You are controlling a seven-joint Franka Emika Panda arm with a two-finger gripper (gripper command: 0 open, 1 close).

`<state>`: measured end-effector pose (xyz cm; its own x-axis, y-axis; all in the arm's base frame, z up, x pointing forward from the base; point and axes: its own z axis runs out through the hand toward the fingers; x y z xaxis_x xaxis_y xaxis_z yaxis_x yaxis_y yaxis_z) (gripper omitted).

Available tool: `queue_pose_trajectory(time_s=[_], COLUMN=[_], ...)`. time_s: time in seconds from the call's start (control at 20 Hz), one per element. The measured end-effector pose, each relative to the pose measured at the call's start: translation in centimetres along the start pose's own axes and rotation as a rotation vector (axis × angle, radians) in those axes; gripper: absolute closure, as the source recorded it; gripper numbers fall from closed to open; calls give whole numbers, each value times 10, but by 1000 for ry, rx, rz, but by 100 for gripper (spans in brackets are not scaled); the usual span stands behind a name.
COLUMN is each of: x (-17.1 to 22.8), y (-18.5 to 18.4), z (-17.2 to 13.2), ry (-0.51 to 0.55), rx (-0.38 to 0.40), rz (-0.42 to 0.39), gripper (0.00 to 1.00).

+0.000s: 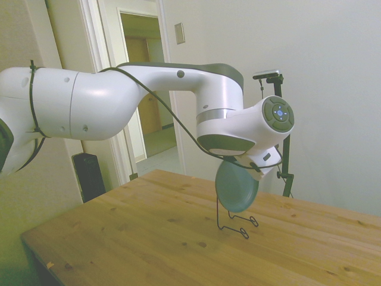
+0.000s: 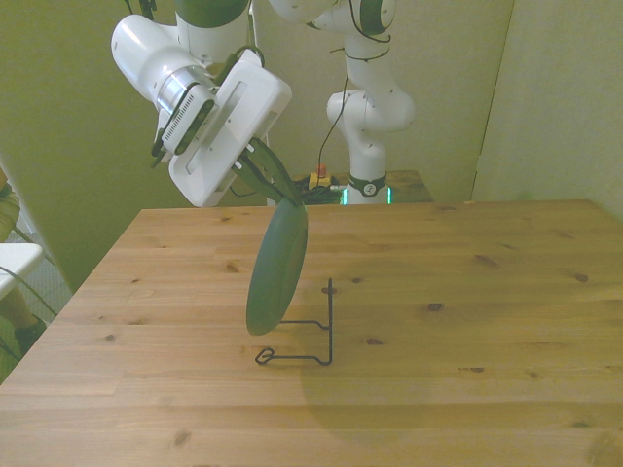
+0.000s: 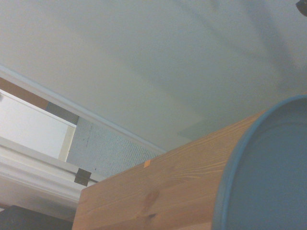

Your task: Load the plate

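Gripper [image 2: 270, 177] clamps round dark green plate [image 2: 276, 269] on edge, just above thin black wire rack [image 2: 310, 336]; next: lower into slot.

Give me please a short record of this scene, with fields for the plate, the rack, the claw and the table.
plate: dark green plate, held on edge, tilted, lower rim above the rack's base
rack: thin black wire rack, standing on the table with nothing seated in it yet
claw: claw shut on the plate's upper rim
table: wooden table, only the rack rests on it
task state: plate not yet loaded
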<state>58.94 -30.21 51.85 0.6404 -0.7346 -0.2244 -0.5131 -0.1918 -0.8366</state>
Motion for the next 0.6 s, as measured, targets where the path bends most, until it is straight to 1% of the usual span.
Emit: queue_pose_trajectory(time_s=[0.35,0.5,0.6], x=[-1,-1,2], y=[2,5,10], z=[5,8,10], ry=[-32,-62,-74], rx=[49,85,89], rz=[24,43,54], gripper=[100,100,100])
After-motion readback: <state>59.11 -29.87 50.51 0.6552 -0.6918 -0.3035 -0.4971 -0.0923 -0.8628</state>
